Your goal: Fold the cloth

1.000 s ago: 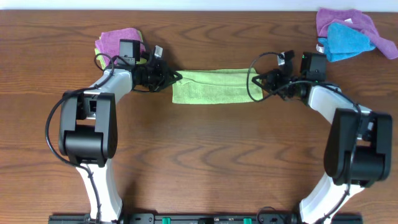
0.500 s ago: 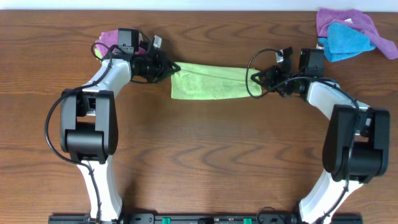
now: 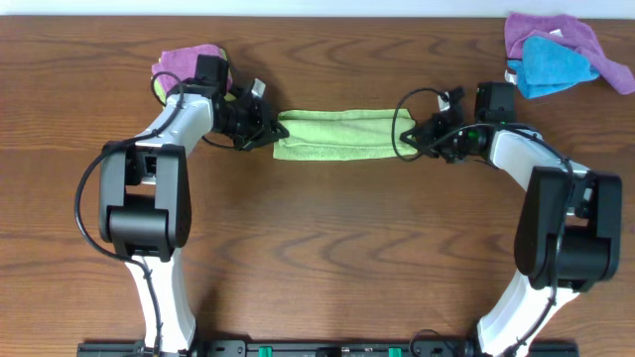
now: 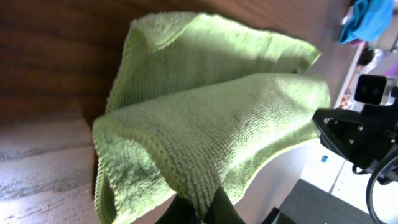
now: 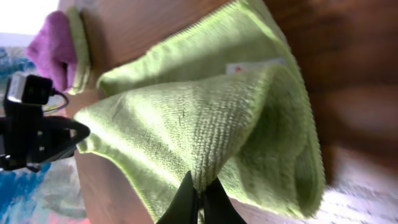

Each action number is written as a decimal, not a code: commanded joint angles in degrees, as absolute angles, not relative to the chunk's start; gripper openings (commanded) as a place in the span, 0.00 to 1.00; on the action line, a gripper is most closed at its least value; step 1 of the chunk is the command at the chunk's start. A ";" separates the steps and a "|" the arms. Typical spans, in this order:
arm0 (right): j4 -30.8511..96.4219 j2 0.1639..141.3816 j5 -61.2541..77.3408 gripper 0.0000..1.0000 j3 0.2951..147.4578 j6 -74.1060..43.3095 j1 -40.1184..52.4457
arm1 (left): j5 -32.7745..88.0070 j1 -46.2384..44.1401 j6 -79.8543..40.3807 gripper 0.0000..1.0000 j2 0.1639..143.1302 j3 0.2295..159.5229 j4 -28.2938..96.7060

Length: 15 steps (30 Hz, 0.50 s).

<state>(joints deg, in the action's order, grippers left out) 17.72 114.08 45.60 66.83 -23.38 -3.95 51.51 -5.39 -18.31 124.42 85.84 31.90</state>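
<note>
The lime-green cloth (image 3: 342, 134) lies doubled over into a long strip at the back middle of the table. My left gripper (image 3: 275, 130) is shut on its left end and my right gripper (image 3: 410, 132) is shut on its right end. In the left wrist view the cloth (image 4: 211, 118) hangs in two layers, and the left gripper (image 4: 210, 206) pinches a fold of the upper layer at the bottom edge. In the right wrist view the cloth (image 5: 205, 118) shows its white tag (image 5: 252, 66), with the right gripper (image 5: 200, 200) pinching the top layer.
A purple cloth on a paler green one (image 3: 186, 67) sits just behind my left wrist at the back left. A purple and bright blue cloth pile (image 3: 556, 55) lies in the back right corner.
Both grippers carried the cloth's held edge toward the back and then forward again. The strip now looks narrower, with its top layer lying over the bottom one.
</note>
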 commanded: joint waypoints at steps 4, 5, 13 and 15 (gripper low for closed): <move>18.46 114.45 42.17 0.01 67.72 -22.02 -3.66 | 46.78 -5.32 -16.45 0.06 125.14 86.48 32.38; 18.48 114.45 41.74 0.01 67.72 -22.00 -3.66 | 45.69 -5.34 -16.47 0.06 125.14 86.46 32.45; 16.91 114.50 40.01 0.01 67.72 -21.17 -3.66 | 41.12 -5.34 -16.45 0.06 125.16 86.46 30.79; 16.93 114.50 38.96 0.01 67.72 -21.17 -3.66 | 41.06 -5.50 -16.45 0.06 125.16 86.46 30.79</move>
